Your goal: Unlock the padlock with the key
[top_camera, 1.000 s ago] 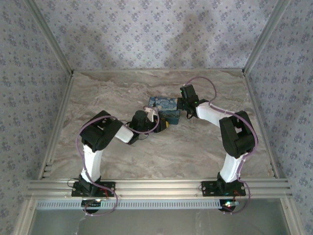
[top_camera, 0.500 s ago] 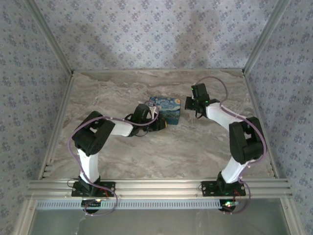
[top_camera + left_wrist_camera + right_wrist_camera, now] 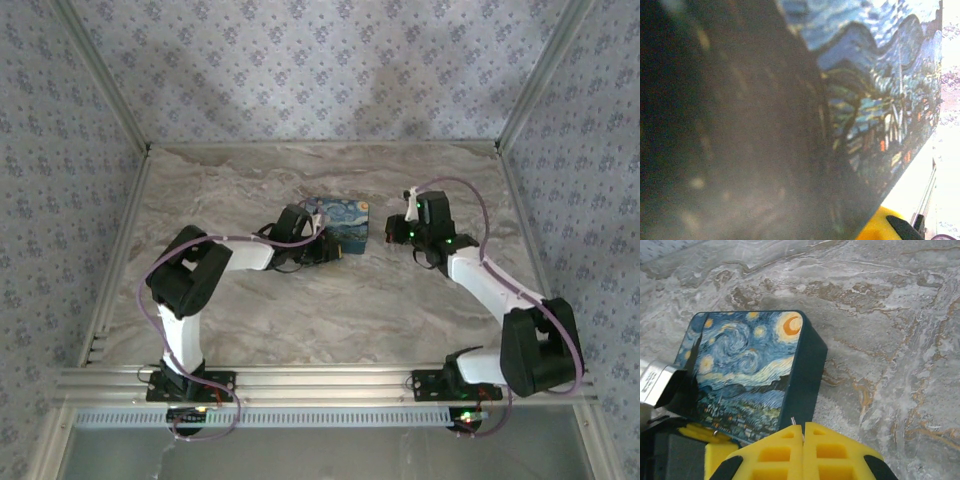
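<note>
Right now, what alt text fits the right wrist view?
A box printed with a Starry Night painting lies on a marble table, a silver metal block at its left edge. The right gripper, yellow fingers shut together, sits at the bottom edge.

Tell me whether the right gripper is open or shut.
Shut. In the right wrist view the right gripper has its two yellow pads pressed together along a thin seam, with a thin piece of metal between them.

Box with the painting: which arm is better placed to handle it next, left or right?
Left, probably. The left gripper is against the box, which looms close in its wrist view. The right gripper is shut and stands apart from the box, to its right.
</note>
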Available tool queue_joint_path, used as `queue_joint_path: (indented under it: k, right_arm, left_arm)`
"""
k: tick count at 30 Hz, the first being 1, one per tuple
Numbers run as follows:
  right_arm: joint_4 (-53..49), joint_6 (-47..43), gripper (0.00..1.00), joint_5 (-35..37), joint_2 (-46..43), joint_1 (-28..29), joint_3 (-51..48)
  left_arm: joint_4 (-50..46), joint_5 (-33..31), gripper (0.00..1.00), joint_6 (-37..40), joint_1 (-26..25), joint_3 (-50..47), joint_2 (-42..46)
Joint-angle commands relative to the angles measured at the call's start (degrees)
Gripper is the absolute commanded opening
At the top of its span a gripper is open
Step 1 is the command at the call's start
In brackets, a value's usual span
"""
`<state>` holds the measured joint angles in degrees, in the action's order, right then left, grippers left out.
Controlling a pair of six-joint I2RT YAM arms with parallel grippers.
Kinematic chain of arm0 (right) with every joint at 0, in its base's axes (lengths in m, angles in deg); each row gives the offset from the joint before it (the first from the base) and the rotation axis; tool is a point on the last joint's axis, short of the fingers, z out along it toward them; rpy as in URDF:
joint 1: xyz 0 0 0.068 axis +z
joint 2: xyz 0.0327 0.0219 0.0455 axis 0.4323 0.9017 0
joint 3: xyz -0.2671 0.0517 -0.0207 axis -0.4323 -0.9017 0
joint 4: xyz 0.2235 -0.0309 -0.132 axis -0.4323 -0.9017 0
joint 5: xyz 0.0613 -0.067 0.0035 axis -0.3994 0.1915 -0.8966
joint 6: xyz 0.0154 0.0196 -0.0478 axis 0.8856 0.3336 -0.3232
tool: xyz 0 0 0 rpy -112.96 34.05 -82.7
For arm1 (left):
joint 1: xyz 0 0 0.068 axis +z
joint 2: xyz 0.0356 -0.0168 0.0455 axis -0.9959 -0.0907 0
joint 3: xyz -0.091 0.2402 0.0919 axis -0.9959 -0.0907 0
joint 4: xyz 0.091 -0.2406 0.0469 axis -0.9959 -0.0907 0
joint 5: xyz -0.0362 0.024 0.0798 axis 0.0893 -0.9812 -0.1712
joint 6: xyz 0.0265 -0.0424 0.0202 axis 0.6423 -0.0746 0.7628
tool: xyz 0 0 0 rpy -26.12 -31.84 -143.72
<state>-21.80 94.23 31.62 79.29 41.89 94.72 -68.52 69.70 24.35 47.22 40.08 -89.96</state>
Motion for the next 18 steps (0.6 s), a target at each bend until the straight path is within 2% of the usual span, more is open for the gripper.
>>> queue_joint_path:
  k: [1,8,18]
  right_arm:
    - [1.66,0.87,0.00,-2.11,-1.73,0.82,-1.62]
    - [2.94,1.22,0.00,1.46,3.91,3.40,-1.36]
    - [2.78,1.02,0.00,5.77,8.60,5.39,1.16]
  left_arm:
    - [-10.01,1.81,0.18,-3.39,0.14,-1.41,-1.38]
    - [-3.40,0.17,0.20,-3.91,0.19,-5.34,-1.77]
    - [-1.12,-1.94,0.20,-3.49,-0.12,-7.02,-2.77]
